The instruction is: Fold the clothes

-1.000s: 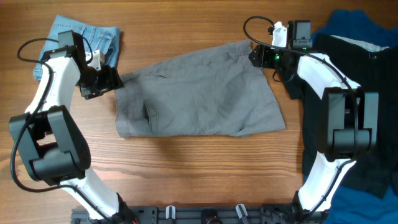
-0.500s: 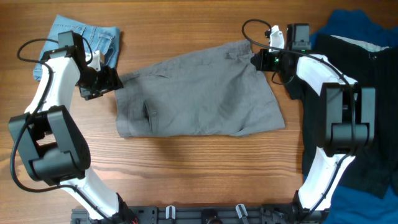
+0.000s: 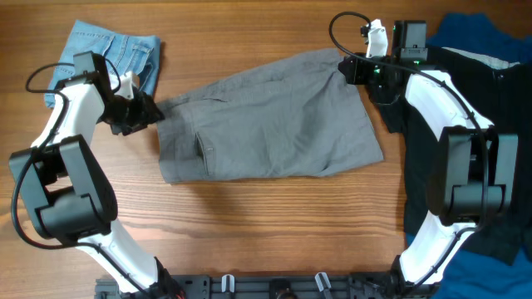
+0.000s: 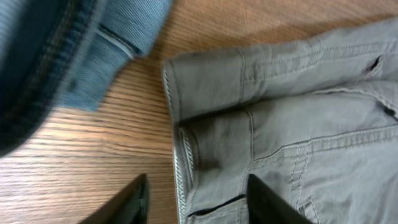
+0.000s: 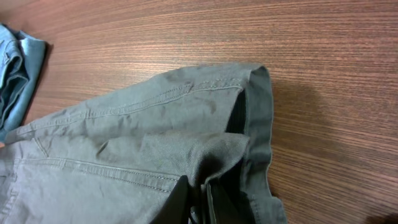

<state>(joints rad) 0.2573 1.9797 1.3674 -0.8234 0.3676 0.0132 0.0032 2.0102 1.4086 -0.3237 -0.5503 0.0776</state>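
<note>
The grey shorts lie spread across the middle of the table. My left gripper is at their left edge, open. In the left wrist view its two dark fingers straddle the stitched edge of the shorts, and the gripper is not pinching it. My right gripper is at the far right corner of the shorts. In the right wrist view that gripper is shut on a raised fold of the grey fabric next to the hem.
Small light-blue denim shorts lie at the back left, close behind my left gripper, and show in the left wrist view. A black garment over a royal-blue one covers the right side.
My right gripper has shut on the shorts' far right corner and drawn it slightly back. My left gripper has slid onto the left edge, its jaws narrower than before.
</note>
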